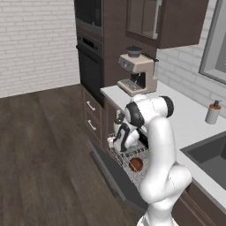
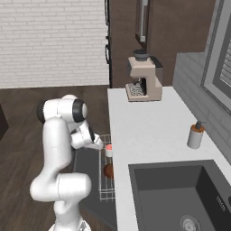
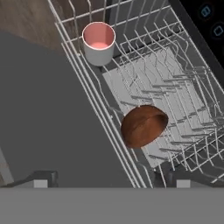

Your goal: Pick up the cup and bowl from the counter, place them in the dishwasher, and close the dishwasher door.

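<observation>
The dishwasher door (image 1: 115, 173) hangs open and flat, with the white wire rack (image 3: 175, 94) pulled out over it. In the rack's far corner the white cup (image 3: 99, 41) with the red inside stands upright; it is also in the right base view (image 2: 108, 150). The dark reddish-brown bowl (image 3: 144, 125) lies tilted among the rack's prongs (image 1: 136, 164) (image 2: 108, 170). My gripper (image 3: 111, 181) hovers above the rack's near side (image 1: 119, 146) (image 2: 97, 144), open, with its fingertips (image 3: 41, 179) wide apart and nothing between them. The pale counter (image 2: 149, 126) runs along the right.
A beige coffee machine (image 1: 137, 73) stands at the counter's far end. A grey soap dispenser (image 2: 196, 135) stands by the dark sink (image 2: 176, 194). The black wall oven (image 1: 90, 66) and brown drawers (image 1: 91, 114) lie beyond the dishwasher. Wooden floor stretches to the left.
</observation>
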